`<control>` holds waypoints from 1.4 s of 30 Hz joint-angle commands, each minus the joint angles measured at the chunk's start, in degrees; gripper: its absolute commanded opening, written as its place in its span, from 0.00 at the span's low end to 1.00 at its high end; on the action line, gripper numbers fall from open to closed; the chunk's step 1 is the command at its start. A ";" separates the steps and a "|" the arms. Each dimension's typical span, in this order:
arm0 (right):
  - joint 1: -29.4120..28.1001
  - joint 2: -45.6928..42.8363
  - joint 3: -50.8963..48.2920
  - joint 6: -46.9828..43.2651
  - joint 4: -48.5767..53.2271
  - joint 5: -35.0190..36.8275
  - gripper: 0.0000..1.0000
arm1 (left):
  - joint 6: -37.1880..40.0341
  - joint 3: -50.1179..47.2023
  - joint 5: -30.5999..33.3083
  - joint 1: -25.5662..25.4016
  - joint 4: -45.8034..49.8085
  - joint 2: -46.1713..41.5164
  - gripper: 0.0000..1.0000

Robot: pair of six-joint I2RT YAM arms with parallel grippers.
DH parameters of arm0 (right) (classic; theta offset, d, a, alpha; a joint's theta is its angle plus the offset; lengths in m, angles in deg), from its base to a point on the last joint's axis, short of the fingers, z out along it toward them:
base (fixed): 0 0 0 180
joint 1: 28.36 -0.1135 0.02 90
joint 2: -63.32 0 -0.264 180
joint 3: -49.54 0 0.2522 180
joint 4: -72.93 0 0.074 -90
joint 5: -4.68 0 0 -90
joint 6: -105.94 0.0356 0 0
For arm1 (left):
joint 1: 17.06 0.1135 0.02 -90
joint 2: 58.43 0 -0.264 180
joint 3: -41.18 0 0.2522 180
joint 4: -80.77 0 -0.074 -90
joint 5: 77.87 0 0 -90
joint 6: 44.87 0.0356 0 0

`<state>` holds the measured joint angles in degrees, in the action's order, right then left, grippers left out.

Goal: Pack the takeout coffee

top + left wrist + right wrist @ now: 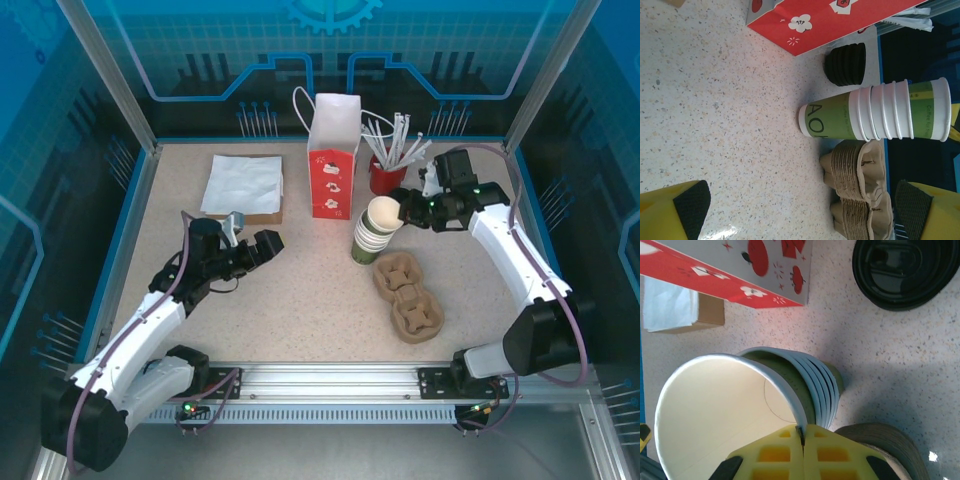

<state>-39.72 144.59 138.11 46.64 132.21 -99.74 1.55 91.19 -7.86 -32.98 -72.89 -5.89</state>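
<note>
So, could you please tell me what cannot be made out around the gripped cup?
- Top external: whether the top cup is free of the stack; too small, and the right gripper overlaps it.
- Right wrist: the cup's near rim, covered by the yellow fingers.
- Left wrist: the red bag opening, cut off at the top edge.

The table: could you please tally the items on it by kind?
Red paper bag: 1
Nested cup stack: 1
Top cup, pinched by right gripper: 1
Pulp carrier stack: 1
Black lid stack: 1
Red pot of white sticks: 1
Napkin pile: 1
Total: 7
</note>
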 commanded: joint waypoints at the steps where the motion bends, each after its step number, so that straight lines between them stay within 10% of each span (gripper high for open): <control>1: -1.12 1.36 3.69 0.68 0.52 -1.34 0.07 | 0.48 3.23 1.27 -0.42 1.52 -0.22 0.99; 15: -6.62 -2.41 17.63 -1.44 8.80 5.34 0.07 | 1.20 10.51 5.30 -0.42 9.47 -1.85 0.99; 25: -23.28 -5.13 14.55 3.01 9.33 10.57 0.07 | 2.88 13.40 14.29 -0.42 16.04 -6.10 0.99; 42: -36.17 17.44 6.66 3.49 -1.07 19.00 0.08 | 0.07 9.00 15.25 -0.42 16.39 -8.76 0.99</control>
<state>-75.26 160.24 145.04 50.59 133.69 -82.63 2.93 101.36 7.40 -33.01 -56.98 -13.98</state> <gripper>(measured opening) 0.079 0.986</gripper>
